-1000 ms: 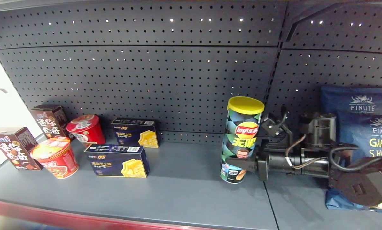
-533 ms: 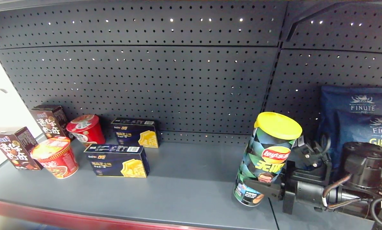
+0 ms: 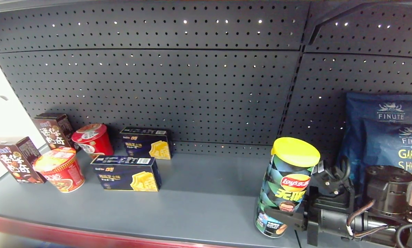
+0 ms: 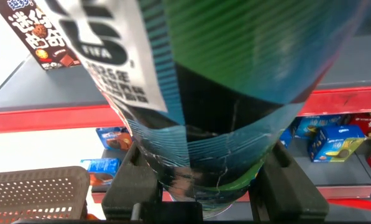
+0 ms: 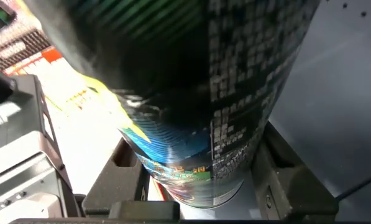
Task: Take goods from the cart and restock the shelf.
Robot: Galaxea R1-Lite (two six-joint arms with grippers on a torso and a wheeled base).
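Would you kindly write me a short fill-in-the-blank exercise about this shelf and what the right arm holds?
1. The right claw is shut on a tall cylindrical chip can with a ____ lid.
2. The front red paper noodle cup stands between a brown carton and a flat dark ____ box.
3. The grey metal shelf has a dark back panel dotted with small ____.
Missing words: yellow; blue; holes.

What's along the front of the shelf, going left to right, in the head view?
Front brown box → front noodle cup → front blue cracker box → chips can → blue snack bags.
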